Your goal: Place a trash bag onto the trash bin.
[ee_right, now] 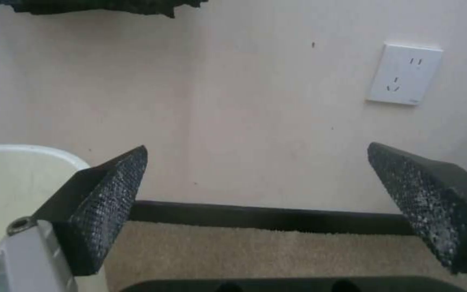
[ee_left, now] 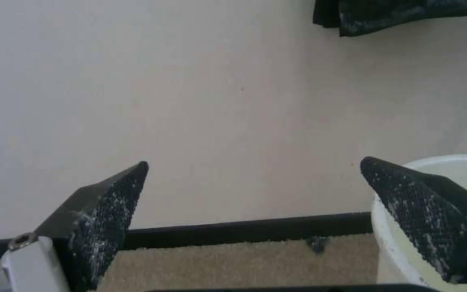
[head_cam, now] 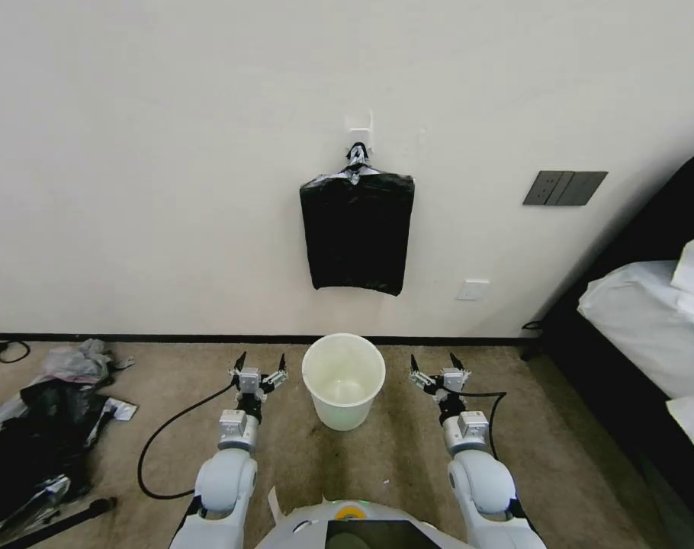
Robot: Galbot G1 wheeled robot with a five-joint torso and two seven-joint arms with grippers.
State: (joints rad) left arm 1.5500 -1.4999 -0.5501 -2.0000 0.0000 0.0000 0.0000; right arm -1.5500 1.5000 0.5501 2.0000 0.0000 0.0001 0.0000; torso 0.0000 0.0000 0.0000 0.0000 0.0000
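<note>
Standing: trash bin (head_cam: 343,381) on the carpet (head_cam: 408,457) by the wall, between both grippers.
Left gripper (head_cam: 261,362): just beside the bin, fingers spread wide, holding nothing.
Right gripper (head_cam: 437,362): near the bin's other side, wide apart, holding nothing.
Bundle of black bags (head_cam: 357,229): hanging on the wall (head_cam: 133,152) above the bin.
Heap of plastic scraps (head_cam: 42,412): on the floor, well left.
</note>
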